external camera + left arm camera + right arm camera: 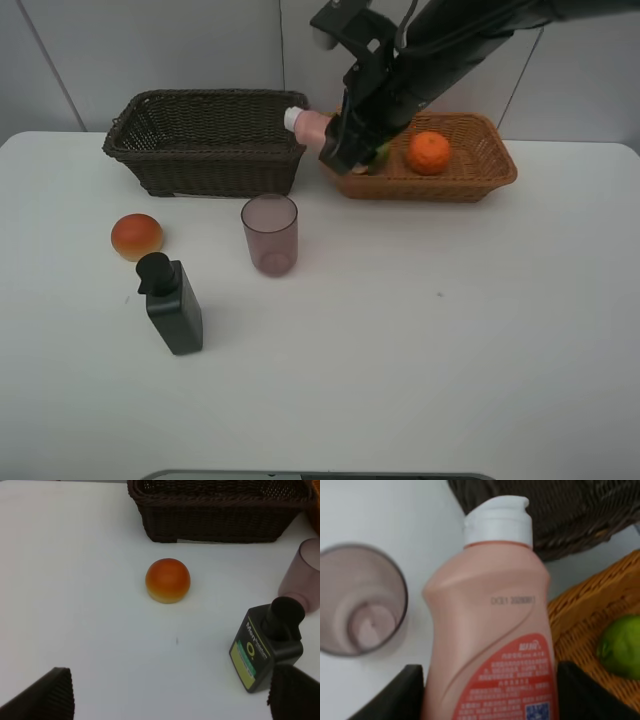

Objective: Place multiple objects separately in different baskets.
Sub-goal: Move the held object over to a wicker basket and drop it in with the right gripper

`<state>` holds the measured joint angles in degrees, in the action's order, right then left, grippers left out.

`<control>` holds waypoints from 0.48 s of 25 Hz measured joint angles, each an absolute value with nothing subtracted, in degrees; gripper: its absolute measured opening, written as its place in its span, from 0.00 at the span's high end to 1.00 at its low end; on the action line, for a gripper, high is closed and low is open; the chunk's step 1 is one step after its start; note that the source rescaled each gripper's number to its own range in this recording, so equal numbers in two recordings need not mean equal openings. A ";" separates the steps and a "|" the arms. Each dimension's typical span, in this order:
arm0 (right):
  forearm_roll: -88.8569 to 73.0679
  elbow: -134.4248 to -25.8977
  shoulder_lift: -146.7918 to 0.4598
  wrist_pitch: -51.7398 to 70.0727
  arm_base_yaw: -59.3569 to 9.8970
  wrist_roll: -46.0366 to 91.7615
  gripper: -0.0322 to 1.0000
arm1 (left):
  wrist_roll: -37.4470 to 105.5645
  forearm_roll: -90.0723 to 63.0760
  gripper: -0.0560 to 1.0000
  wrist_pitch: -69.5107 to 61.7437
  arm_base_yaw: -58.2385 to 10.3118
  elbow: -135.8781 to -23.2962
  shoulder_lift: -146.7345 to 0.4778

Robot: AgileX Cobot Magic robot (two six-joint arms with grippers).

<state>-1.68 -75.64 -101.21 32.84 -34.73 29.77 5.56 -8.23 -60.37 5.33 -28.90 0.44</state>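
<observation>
The bottle (490,630) is off the bench (450,350), gripped by its lower body between the closed fingers of the right tool (338,148). Its white cap points away from the tool toward the near corner of the dark basket (205,160). On one side of the tool sits the tan basket (470,185), with the lime (620,647) in it close by the tool and the tangerine (429,153) farther along. On the other side, lower down, the cup (269,233) stands upright on the bench. The step in hand looks like carrying the bottle to its basket. As fruit fills the tan one, the dark one seems the likelier goal (a guess from how things are sorted so far). The next move would then call for taking the bottle past the dark rim, cap first, lowering it inside and only then letting go. The left tool (172,695) hangs with its jaws wide and nothing between them. The bun (168,580) lies ahead of it and the dispenser (265,650) stands near one finger, and it touches neither.
</observation>
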 joint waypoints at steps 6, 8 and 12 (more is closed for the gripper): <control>-1.67 -85.68 -107.28 28.71 -36.59 17.67 0.97 | 5.56 -8.23 0.00 -60.37 5.33 -28.90 0.44; -1.88 -87.91 -109.66 25.47 -36.84 14.32 0.97 | 5.56 -8.23 0.00 -60.37 5.33 -28.90 0.44; -1.88 -89.14 -113.28 15.80 -36.84 7.81 0.97 | 5.56 -8.23 0.00 -60.37 5.33 -28.90 0.44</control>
